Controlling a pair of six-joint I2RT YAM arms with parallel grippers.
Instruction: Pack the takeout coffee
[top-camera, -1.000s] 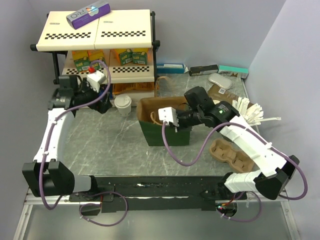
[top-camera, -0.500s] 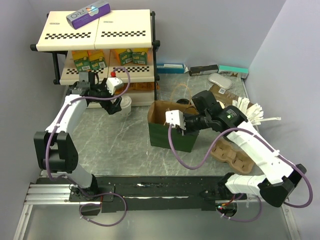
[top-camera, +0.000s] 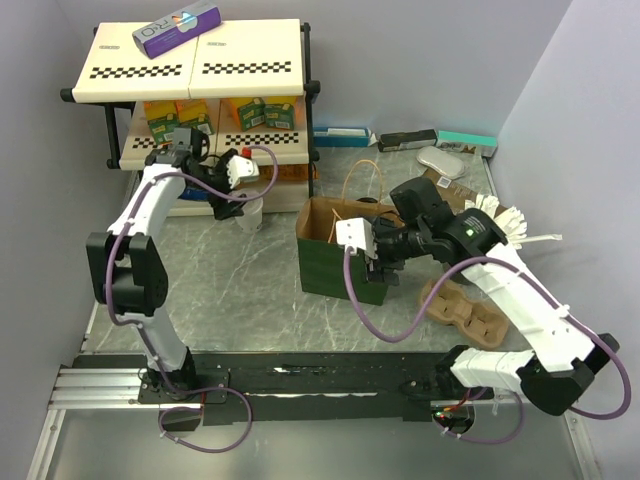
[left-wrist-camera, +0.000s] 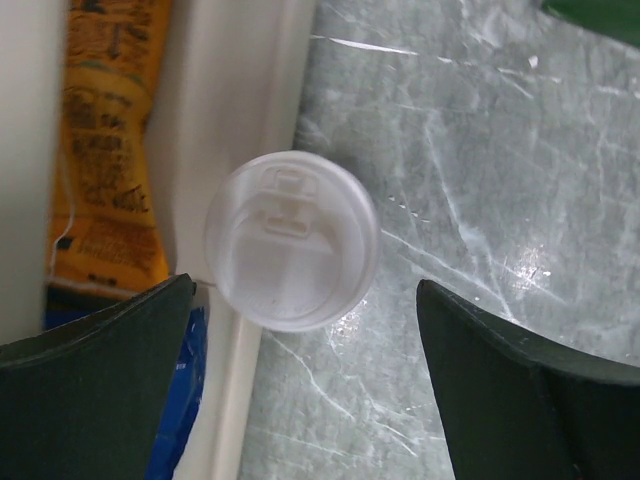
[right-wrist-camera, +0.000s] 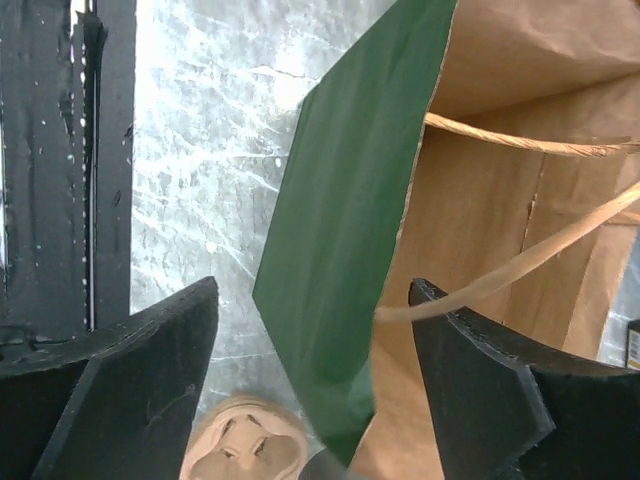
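Left of the green paper bag (top-camera: 328, 268), well apart from it, the coffee cup (left-wrist-camera: 292, 240) is standing upright on the grey marbled table (top-camera: 230, 290). The left gripper (left-wrist-camera: 305, 290) is hovering directly over it. Its two dark fingers are spread wide and touching nothing, and in the wrist view the cup is showing between and just ahead of them. From above, much of the white cup is showing under that gripper. The cup is wearing a round, translucent white plastic lid with a raised rim and a small moulded sip tab. Its far edge is sitting against the white board of the shelf (top-camera: 190, 60) that is standing behind and to the left of the bag.

At the bag's near right corner, the right gripper (right-wrist-camera: 312, 290) is also gaping wide and gripping nothing. The bag's green wall is passing between its fingers without clearly touching either.

The bag is standing open. It is smooth green outside and plain brown inside, with sharp folds and a pale twisted-paper handle looping across its mouth.

Right of the bag, just beside it, a brown moulded-pulp cup tray (top-camera: 465, 310) is lying flat, rough and rounded.
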